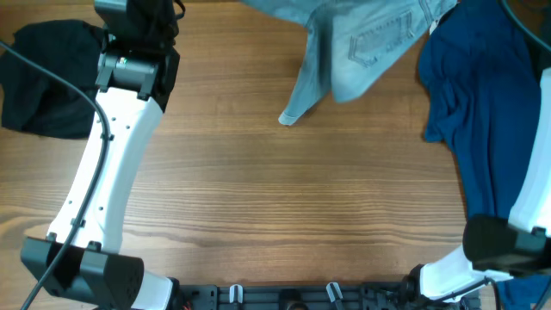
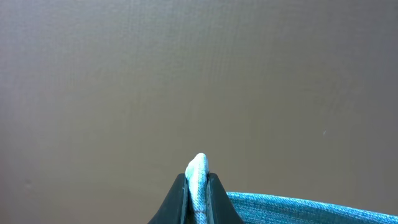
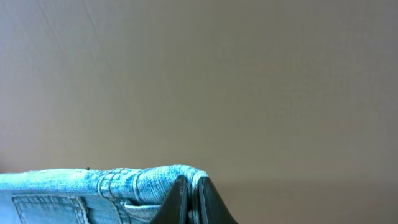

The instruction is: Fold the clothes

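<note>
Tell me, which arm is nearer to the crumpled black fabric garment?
Left. The left arm stands right beside the crumpled black fabric garment, at its right edge. The right arm is at the table's opposite side, by the dark-blue garment.

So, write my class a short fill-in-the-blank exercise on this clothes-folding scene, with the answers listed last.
1. The left end effector and the right end effector are each shut on the pale-blue ____ shorts.
2. The crumpled garment at the overhead view's top left is coloured ____.
3. The dark-blue garment lies on the robot's ____ side.
Answers: denim; black; right.
</note>
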Robot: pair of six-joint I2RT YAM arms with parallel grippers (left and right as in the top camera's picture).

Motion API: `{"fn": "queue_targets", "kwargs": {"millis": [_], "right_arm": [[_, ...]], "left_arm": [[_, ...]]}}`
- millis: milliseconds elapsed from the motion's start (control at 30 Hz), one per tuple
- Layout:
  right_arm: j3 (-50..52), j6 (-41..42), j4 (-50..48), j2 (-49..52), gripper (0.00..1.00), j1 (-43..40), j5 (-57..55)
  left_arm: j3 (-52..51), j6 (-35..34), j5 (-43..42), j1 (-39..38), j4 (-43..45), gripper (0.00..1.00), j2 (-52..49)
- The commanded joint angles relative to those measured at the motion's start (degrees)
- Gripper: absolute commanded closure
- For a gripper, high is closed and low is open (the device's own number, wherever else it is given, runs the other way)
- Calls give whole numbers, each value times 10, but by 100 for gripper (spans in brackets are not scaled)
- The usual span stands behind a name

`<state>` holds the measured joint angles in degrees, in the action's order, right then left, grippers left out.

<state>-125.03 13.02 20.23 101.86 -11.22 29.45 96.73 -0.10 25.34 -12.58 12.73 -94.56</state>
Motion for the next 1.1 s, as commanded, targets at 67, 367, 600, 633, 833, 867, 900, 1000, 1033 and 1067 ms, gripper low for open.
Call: {"fn": "queue_targets", "kwargs": {"millis": [67, 367, 600, 633, 833, 867, 900, 1000, 1033, 1067], "right_arm": [[-11, 40, -112, 35, 96, -11, -28], [-40, 90, -196, 34, 96, -11, 3], [-38, 62, 28, 60, 96, -8, 30], [-38, 63, 52, 64, 96, -8, 39], [-38, 64, 108, 66, 96, -8, 50], [-38, 65, 110, 66, 96, -8, 50], [-38, 66, 111, 66, 96, -8, 50], [-38, 57, 133, 66, 96, -9, 49], [-38, 46, 143, 66, 96, -10, 49], [-38, 37, 152, 66, 95, -10, 44]], "left_arm": [[10, -3, 22, 26, 76, 96, -16], [49, 25, 22, 26, 96, 96, -11], [49, -77, -9, 26, -155, 96, -12], [49, -101, -22, 26, -195, 96, -12], [49, -154, -45, 16, -284, 96, -12], [49, -154, -47, 12, -287, 96, -12], [49, -154, -50, 8, -288, 96, -12], [49, -154, -66, -2, -298, 96, -12], [49, -154, -76, -6, -304, 96, -12], [49, -154, -82, -10, -307, 96, -12]]}}
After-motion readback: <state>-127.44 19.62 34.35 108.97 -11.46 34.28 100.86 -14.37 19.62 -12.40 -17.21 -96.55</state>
